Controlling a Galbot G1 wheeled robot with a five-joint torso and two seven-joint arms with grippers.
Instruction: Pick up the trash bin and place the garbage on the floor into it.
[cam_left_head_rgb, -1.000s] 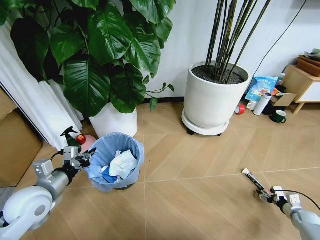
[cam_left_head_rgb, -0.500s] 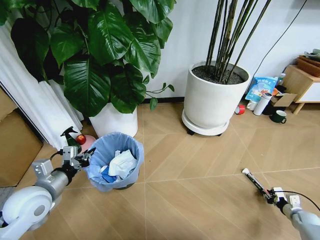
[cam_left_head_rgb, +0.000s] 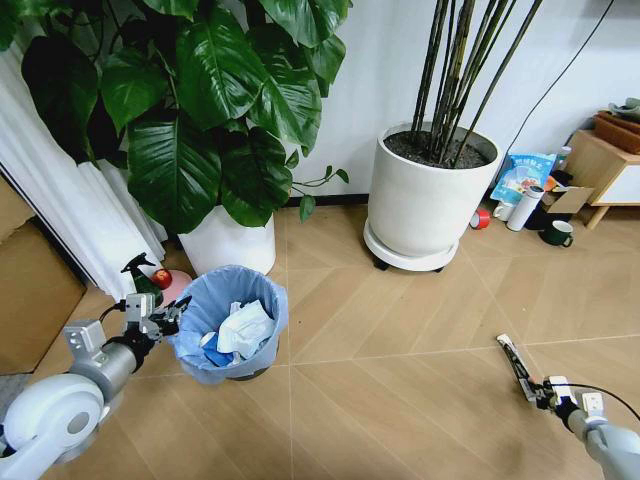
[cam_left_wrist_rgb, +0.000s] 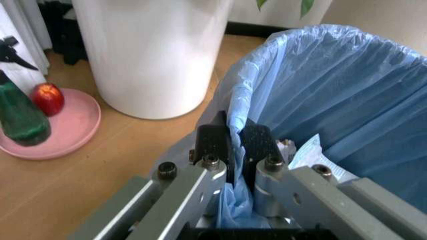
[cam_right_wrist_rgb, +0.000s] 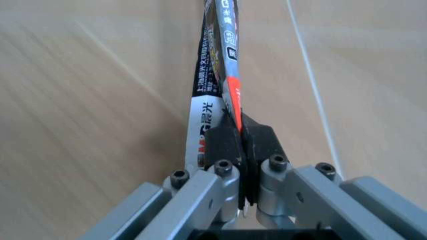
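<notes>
While the left gripper (cam_left_wrist_rgb: 235, 145) pinched the folded blue liner at the rim of the trash bin (cam_left_head_rgb: 232, 322), its two dark pads were pressed together with the plastic caught between them. Beyond that claw, inside the bin, lay crumpled white tissues (cam_left_head_rgb: 243, 325) and a blue scrap. Just outside the clamped rim stood a white plant pot (cam_left_wrist_rgb: 153, 52), and off to the claw's outer side a pink dish (cam_left_wrist_rgb: 57, 135) carried a green spray bottle (cam_left_wrist_rgb: 19, 116) and a small red fruit (cam_left_wrist_rgb: 47, 98). Well apart from the bin, the right gripper (cam_right_wrist_rgb: 240, 142) was closed on one end of a thin black-white strip (cam_right_wrist_rgb: 217, 65). From those pads the strip reached forward and away, over the wooden floor (cam_left_head_rgb: 400, 340), printed with small lettering and a red patch near the pinch.
</notes>
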